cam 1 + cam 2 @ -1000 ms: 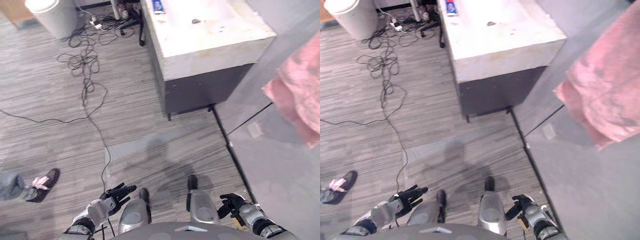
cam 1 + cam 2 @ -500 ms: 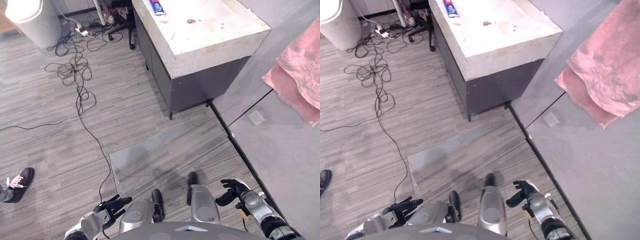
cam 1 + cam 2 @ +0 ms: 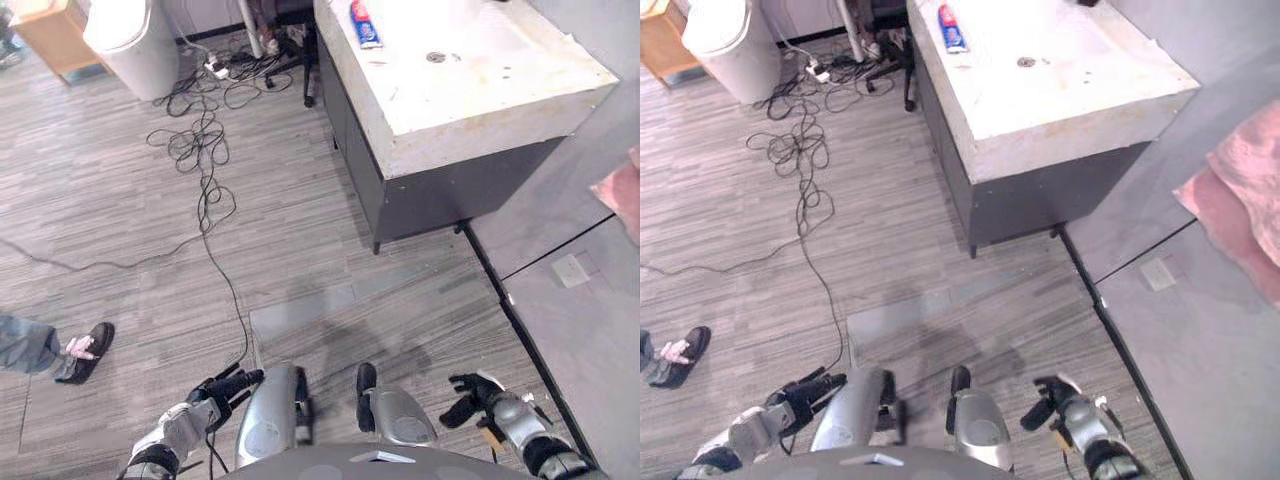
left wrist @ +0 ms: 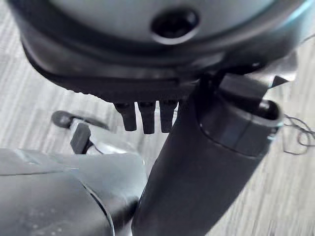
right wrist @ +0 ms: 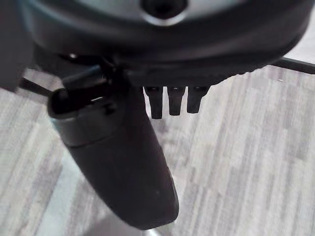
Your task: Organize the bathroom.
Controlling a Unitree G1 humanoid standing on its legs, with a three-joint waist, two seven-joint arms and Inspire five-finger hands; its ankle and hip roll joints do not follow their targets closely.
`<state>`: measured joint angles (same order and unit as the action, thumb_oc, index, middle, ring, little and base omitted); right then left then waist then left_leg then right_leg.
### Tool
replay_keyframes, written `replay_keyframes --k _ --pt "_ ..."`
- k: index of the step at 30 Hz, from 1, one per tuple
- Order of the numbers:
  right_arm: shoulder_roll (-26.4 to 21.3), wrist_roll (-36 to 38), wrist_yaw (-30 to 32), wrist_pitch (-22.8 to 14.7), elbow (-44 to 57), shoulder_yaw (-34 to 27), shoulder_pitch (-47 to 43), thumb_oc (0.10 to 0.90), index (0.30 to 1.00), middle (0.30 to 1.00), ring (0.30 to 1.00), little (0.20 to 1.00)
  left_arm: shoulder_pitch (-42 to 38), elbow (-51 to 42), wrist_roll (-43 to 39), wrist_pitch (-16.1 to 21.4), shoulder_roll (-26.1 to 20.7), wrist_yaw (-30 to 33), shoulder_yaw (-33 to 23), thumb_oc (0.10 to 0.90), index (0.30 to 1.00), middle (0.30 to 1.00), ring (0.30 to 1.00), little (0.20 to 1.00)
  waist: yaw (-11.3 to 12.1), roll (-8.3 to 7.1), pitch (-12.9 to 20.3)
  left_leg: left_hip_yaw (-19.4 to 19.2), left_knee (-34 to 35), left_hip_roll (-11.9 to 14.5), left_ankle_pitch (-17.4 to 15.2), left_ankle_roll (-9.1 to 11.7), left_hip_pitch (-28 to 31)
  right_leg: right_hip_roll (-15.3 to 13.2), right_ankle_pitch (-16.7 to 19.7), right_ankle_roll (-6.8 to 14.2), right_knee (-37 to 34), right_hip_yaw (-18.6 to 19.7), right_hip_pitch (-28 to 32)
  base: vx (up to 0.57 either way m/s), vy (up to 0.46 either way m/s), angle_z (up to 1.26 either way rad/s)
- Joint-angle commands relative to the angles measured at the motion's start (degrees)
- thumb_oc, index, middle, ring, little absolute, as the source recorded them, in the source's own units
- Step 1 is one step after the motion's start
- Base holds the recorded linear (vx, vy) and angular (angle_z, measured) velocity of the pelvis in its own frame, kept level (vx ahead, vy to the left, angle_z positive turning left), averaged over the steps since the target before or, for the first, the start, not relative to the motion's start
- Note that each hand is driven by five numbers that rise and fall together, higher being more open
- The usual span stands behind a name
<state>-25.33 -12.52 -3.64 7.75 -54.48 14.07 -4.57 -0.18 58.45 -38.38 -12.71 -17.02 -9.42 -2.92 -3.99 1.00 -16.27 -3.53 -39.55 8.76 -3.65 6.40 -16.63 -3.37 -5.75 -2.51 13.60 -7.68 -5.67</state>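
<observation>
Left robot hand [image 3: 218, 393] and right robot hand [image 3: 478, 392]: both low at the robot's sides, fingers relaxed and apart, empty, nothing yet gathered; view has swung since a moment ago, pink towel [image 3: 1245, 200] now at frame edge, 2 o'clock; tube [image 3: 365, 23] on bench [image 3: 480, 95], 1 o'clock, well apart.

Head eyes look down at the floor [image 3: 150, 250]; wrist cameras hug fingers [image 4: 142, 117].
</observation>
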Motion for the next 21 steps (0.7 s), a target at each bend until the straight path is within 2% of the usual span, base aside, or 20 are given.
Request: replay_keyframes --k 1,2,3,4,5,11,13,15,16,17,18,19,20,21 --pt "-2.74 3.58 3.20 -1.90 -0.61 2.12 0.72 0.800 0.900 0.900 0.900 0.900 1.72 -1.31 -0.95 0.49 -1.01 -0.06 2.71 0.800 0.900 0.900 0.900 0.900 -1.60 1.69 -0.61 2.57 26.08 2.60 7.93 -3.14 12.37 -1.17 -1.01 5.53 5.36 7.34 -4.39 0.18 0.544 -0.53" --pt "-2.42 5.49 4.91 -2.69 -1.36 2.40 -0.36 0.800 0.900 0.900 0.900 0.900 1.33 -2.37 -2.46 0.58 -1.50 0.33 3.29 0.800 0.900 0.900 0.900 0.900 -0.71 2.36 -1.36 7.40 29.54 3.24 9.37 -1.99 12.18 -1.68 -1.50 7.19 6.71 11.26 -4.89 0.14 0.459 -0.43" --pt "-2.40 5.57 4.97 -2.74 -1.41 2.47 -0.58 0.800 0.900 0.900 0.900 0.900 1.32 -2.47 -2.45 0.62 -1.49 0.35 3.29 0.800 0.900 0.900 0.900 0.900 -0.56 2.25 -1.53 8.01 29.08 3.10 9.05 -1.97 12.10 -2.04 -1.50 7.45 6.89 11.68 -4.97 0.15 0.494 -0.20" --pt "-2.13 5.36 5.09 -2.70 -1.31 2.57 -1.47 0.800 0.900 0.900 0.900 0.900 1.45 -2.71 -2.23 0.88 -1.52 0.60 3.25 0.800 0.900 0.900 0.900 0.900 -0.13 1.70 -1.96 8.65 26.40 2.60 6.58 -1.96 11.76 -3.88 -0.90 8.60 7.19 12.67 -5.39 0.10 0.380 -0.26" --pt "-1.82 5.11 5.19 -1.97 0.17 2.64 -2.08 0.800 0.900 0.900 0.900 0.900 1.37 -3.02 -2.31 1.09 -1.35 1.28 3.08 0.800 0.900 0.900 0.900 0.900 0.21 1.15 -2.16 6.38 24.74 1.80 1.70 -2.36 11.72 -7.13 0.20 10.04 7.70 11.75 -5.78 0.09 0.383 -0.41" --pt "-2.91 4.99 5.97 -1.37 5.64 0.86 -1.36 0.800 0.900 0.900 0.900 0.900 0.52 -3.45 -3.48 1.19 -2.46 1.15 3.56 0.800 0.900 0.900 0.900 0.900 0.62 0.90 -3.42 1.25 17.29 -2.68 -5.22 -3.34 8.67 -14.40 4.54 12.90 5.22 10.56 -4.84 0.03 0.387 -0.18" --pt "-3.22 5.69 6.10 -0.59 6.41 0.64 -1.17 0.800 0.900 0.900 0.900 0.900 0.48 -2.97 -3.98 0.85 -2.68 1.61 3.25 0.800 0.900 0.900 0.900 0.900 0.80 0.70 -3.42 0.70 15.83 -3.47 -6.66 -3.48 8.61 -15.95 6.14 13.04 4.49 10.46 -4.54 0.08 0.300 -0.14" --pt "-3.42 5.30 6.33 -0.44 7.23 -0.07 -0.57 0.800 0.900 0.900 0.900 0.900 1.42 -2.72 -4.43 0.14 -3.18 1.44 2.19 0.800 0.900 0.900 0.900 0.900 1.69 0.15 -3.41 -0.54 15.39 -4.62 -7.81 -3.71 9.27 -18.51 9.87 12.94 2.53 9.90 -3.73 0.11 0.343 -0.20" --pt "-3.51 5.67 6.36 -0.25 7.57 -0.19 -0.27 0.800 0.900 0.900 0.900 0.900 1.88 -2.81 -4.63 -0.32 -3.20 1.78 1.89 0.800 0.900 0.900 0.900 0.900 2.35 -0.38 -3.47 -1.23 15.70 -5.30 -8.48 -3.82 9.92 -20.13 13.20 13.15 1.60 8.65 -3.86 0.11 0.256 -0.25" --pt "-3.55 4.92 5.65 -0.50 7.45 -0.48 -0.28 0.800 0.900 0.900 0.900 0.900 2.49 -2.91 -4.80 -0.78 -3.14 2.46 1.22 0.800 0.900 0.900 0.900 0.900 3.17 -0.89 -3.62 -2.31 16.30 -5.71 -9.09 -3.80 10.94 -21.95 17.04 13.50 0.97 6.85 -4.35 0.10 0.223 -0.43" --pt "-3.38 3.46 4.82 -1.19 7.32 -0.46 -0.15 0.800 0.900 0.900 0.900 0.900 3.47 -2.79 -4.66 -0.84 -2.91 2.95 0.08 0.800 0.900 0.900 0.900 0.900 4.16 -1.39 -3.71 -4.72 17.23 -5.76 -9.56 -3.95 12.18 -23.68 19.48 14.15 1.14 3.42 -5.05 0.09 0.244 -0.67" --pt "-3.63 2.83 2.50 -1.29 8.23 0.34 -0.48 0.800 0.900 0.900 0.900 0.900 6.06 -3.40 -2.61 -0.13 -2.36 3.42 -1.38 0.800 0.900 0.900 0.900 0.900 5.03 -1.54 -3.45 -9.82 19.76 -4.70 -8.36 -4.74 14.48 -20.73 15.71 14.45 2.88 -1.64 -5.32 0.06 0.179 -0.46" --pt "-3.63 2.83 2.50 -1.29 8.23 0.34 -0.48 0.800 0.900 0.900 0.900 0.900 6.06 -3.40 -2.61 -0.13 -2.36 3.42 -1.38 0.800 0.900 0.900 0.900 0.900 5.03 -1.54 -3.45 -9.82 19.76 -4.70 -8.36 -4.74 14.48 -20.73 15.71 14.45 2.88 -1.64 -5.32 0.09 0.111 -1.28" --pt "-3.71 4.19 2.62 -0.12 9.53 0.69 0.51 0.800 0.900 0.900 0.900 0.900 7.25 -3.52 -1.21 0.43 -2.31 2.15 -0.86 0.800 0.900 0.900 0.900 0.900 3.46 -1.69 -2.44 -8.58 21.41 -5.25 -7.15 -5.04 14.70 -14.46 11.96 14.05 0.34 1.54 -5.77 0.12 0.027 -1.09"
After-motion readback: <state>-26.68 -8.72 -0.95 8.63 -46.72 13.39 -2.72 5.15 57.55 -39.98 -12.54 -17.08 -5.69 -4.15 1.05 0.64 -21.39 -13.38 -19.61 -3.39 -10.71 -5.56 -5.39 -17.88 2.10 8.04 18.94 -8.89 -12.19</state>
